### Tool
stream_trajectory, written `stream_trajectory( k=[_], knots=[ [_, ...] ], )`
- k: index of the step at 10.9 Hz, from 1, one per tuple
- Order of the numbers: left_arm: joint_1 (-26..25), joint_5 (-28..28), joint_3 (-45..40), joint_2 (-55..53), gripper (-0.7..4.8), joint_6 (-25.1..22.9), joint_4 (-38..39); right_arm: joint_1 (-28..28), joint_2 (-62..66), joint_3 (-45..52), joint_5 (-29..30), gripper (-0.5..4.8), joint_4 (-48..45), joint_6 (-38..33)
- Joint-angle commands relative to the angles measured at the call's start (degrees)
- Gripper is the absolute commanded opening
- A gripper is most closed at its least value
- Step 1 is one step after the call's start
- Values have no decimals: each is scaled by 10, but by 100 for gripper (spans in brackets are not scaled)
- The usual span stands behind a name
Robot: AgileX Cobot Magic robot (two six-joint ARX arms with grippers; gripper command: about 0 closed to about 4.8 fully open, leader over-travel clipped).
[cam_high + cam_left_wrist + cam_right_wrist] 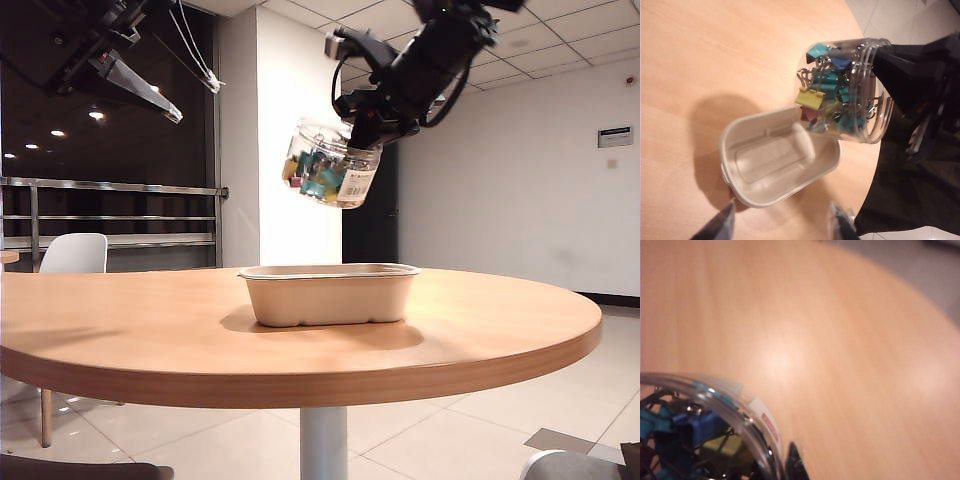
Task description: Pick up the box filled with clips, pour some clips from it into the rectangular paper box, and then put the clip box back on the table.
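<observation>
right gripper: jaws clamped on clip jar (tilted) above tray | left gripper: jaws apart

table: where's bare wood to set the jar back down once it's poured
The table is bare on both sides of the paper tray, wide to the left, narrower to the right before the edge. Crowded only above the tray, where the right gripper holds the tilted jar. The left gripper hangs open, high up.

Large round light-brown wood-topped table w/ thick edge, single white pedestal leg — only one thing rests on it: beige oblong pulp-paper tray, rounded corners, rolled rim, approx. centre of top, casting a soft shadow beside it.
</observation>
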State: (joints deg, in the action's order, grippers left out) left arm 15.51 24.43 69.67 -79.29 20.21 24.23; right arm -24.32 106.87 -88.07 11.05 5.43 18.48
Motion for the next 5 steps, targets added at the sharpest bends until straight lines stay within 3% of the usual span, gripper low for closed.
stream_trajectory(
  k=[1, 3, 4, 5],
  knots=[
    [0, 3, 2, 3, 247, -3, -7, -1, -11, 160, 10, -1, -314, 32],
    [0, 3, 2, 3, 247, -3, -7, -1, 28, 182, 17, -2, -402, 45],
    [0, 2, 2, 3, 247, -3, -8, -36, 64, 223, -76, -2, -546, 223],
    [0, 3, 2, 3, 247, -3, -8, -42, 67, 251, -96, -2, -582, 259]
  ],
)
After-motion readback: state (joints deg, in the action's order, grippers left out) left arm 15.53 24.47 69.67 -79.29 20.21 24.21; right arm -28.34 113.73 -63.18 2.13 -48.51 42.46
